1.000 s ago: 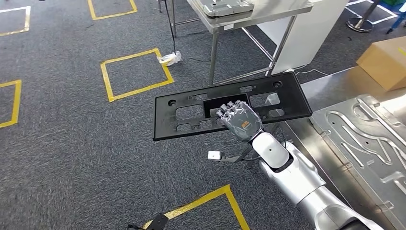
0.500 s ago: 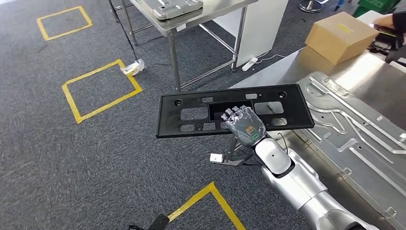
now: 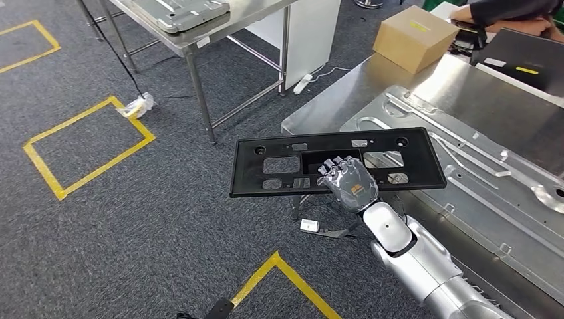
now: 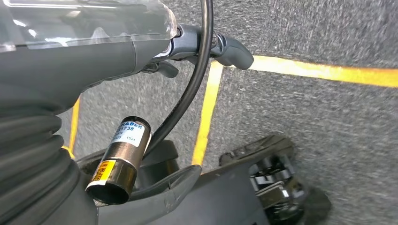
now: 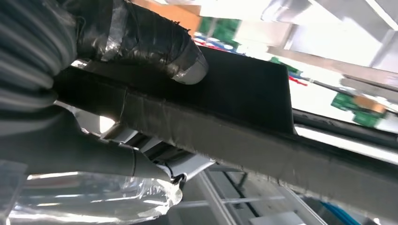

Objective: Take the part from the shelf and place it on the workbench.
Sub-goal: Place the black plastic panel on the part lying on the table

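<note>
One right hand [image 3: 347,182] grips black part [image 3: 279,163] above workbench [image 3: 319,109] edge; cardboard box [image 3: 414,37] beyond.

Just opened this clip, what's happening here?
The robot's right hand grips a long flat black plastic panel with cut-outs and carries it level in the air. One end of the panel overlaps the corner of the steel workbench, where a stamped silver metal sheet lies; the rest hangs over grey carpet. It is not yet set down. The left hand hangs over the floor.
</note>
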`<state>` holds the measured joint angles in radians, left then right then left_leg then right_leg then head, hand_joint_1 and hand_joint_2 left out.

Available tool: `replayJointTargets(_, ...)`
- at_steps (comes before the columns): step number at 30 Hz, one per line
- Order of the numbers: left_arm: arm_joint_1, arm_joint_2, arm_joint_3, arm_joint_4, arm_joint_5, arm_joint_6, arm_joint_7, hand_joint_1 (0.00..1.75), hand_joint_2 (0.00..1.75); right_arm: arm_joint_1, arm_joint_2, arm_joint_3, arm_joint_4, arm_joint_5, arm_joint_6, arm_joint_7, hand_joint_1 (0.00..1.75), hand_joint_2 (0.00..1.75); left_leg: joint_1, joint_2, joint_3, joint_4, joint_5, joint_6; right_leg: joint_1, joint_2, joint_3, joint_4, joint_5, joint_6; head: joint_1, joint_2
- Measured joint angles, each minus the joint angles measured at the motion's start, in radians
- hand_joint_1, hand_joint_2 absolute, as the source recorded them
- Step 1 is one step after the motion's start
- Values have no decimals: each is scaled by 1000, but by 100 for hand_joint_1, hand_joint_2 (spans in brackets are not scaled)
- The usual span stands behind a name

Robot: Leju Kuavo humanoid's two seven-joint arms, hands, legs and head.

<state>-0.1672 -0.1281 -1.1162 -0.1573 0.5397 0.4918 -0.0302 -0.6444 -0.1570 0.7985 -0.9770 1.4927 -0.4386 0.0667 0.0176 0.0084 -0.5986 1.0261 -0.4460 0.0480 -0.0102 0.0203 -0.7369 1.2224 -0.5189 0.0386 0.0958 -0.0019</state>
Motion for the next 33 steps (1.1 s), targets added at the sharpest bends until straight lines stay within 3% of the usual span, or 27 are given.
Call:
replayJointTargets(1,3,1,0,0,-1,0,0,0,175,3,-2,0,-1,0,0,1,168,175,0,15,1,0,-2,1,-4,-7,-26,48,-14,4,0,0)
replayJointTargets(3,5,1,0,0,-4,0,0,0,175,10,-11,-1,-2,0,-1,1,168,175,0,42,3,0,-8,0,-12,-14,-33,52,9,12,0,0)
replayJointTargets(4,5,1,0,0,-4,0,0,0,175,13,-18,-2,-3,0,-1,2,168,175,1,54,7,0,-11,-2,-15,-23,-6,0,42,13,0,0)
replayJointTargets(6,4,1,0,0,-4,1,1,0,175,17,-29,-9,-10,2,-2,5,168,175,-2,75,16,1,-19,-11,-9,-73,58,-128,93,10,0,0)
replayJointTargets(8,5,1,0,0,-4,2,2,0,175,20,-37,-23,-19,6,-4,9,168,175,-8,94,25,1,-28,-24,2,-100,89,-193,108,-4,-1,0)
replayJointTargets(11,3,0,0,0,-5,3,3,0,175,29,-50,-43,-28,15,-6,12,168,175,-8,118,42,1,-44,-43,4,-62,94,-197,104,-26,-2,0)
replayJointTargets(13,0,0,0,0,-5,3,3,0,175,34,-57,-52,-33,16,-9,14,168,175,-3,76,31,46,-78,-52,-3,-38,105,-204,104,-40,-3,0)
replayJointTargets(15,2,0,0,0,-5,3,4,0,175,38,-59,-58,-36,17,-13,17,168,175,0,19,-28,169,-138,-53,-5,-13,110,-205,102,-49,-6,0)
replayJointTargets(16,4,0,0,0,-5,3,4,0,175,41,-59,-61,-37,18,-14,18,168,175,0,7,-64,235,-160,-53,-4,2,110,-204,101,-52,-6,0)
replayJointTargets(17,6,1,0,0,-4,4,5,0,175,46,-59,-64,-37,19,-15,18,168,175,0,2,-91,277,-165,-53,-3,19,110,-201,100,-53,-6,0)
replayJointTargets(18,8,1,0,0,-4,4,5,0,175,52,-60,-67,-37,19,-16,19,168,175,0,-1,-102,283,-149,-51,-2,36,111,-199,98,-54,-6,0)
replayJointTargets(20,9,2,0,0,-4,4,5,0,175,61,-61,-75,-37,21,-17,20,168,175,0,-18,-73,185,-70,-44,-2,68,111,-192,93,-51,-6,0)
replayJointTargets(22,9,3,0,0,-4,5,5,0,175,66,-62,-83,-37,21,-21,23,168,175,5,-81,-30,68,-15,-37,-5,97,105,-183,89,-42,-6,0)
replayJointTargets(23,9,3,0,0,-4,6,5,0,175,69,-62,-87,-37,21,-25,25,168,175,6,-107,-18,36,-7,-35,-9,110,100,-180,88,-35,-6,0)
replayJointTargets(24,10,4,-1,0,-3,7,5,0,175,74,-64,-92,-39,21,-29,27,168,175,5,-119,-14,28,-11,-34,-13,124,95,-181,90,-27,-6,0)
replayJointTargets(25,10,4,-1,0,-1,8,5,0,175,80,-67,-96,-40,21,-31,29,168,175,3,-109,-9,20,-10,-33,-16,138,91,-183,93,-18,-7,0)
replayJointTargets(26,9,4,-1,0,2,9,5,0,175,89,-70,-102,-44,22,-34,31,168,175,3,-95,-5,15,-7,-29,-18,133,90,-185,94,-11,-8,0)
replayJointTargets(27,9,3,-1,0,5,10,4,0,175,95,-74,-107,-48,22,-36,33,168,175,5,-81,1,7,-4,-22,-16,109,86,-177,89,-6,-6,0)
replayJointTargets(28,7,2,-1,0,7,10,4,0,175,99,-77,-113,-51,22,-38,35,168,175,6,-66,6,-1,-2,-16,-13,74,75,-154,75,-2,-4,0)
replayJointTargets(30,8,0,-1,0,9,10,3,0,175,101,-79,-120,-57,23,-43,37,168,175,5,-35,12,-8,-2,-8,-10,4,23,-52,26,3,1,0)
replayJointTargets(32,11,0,-1,0,12,10,3,0,175,107,-80,-122,-59,24,-45,37,168,175,3,-2,15,-8,-6,-6,-14,-12,-34,54,-8,9,1,0)
replayJointTargets(33,12,1,-1,0,12,11,3,0,175,112,-80,-124,-60,25,-46,37,168,175,3,13,17,-7,-9,-7,-15,-14,-41,65,-1,11,1,0)
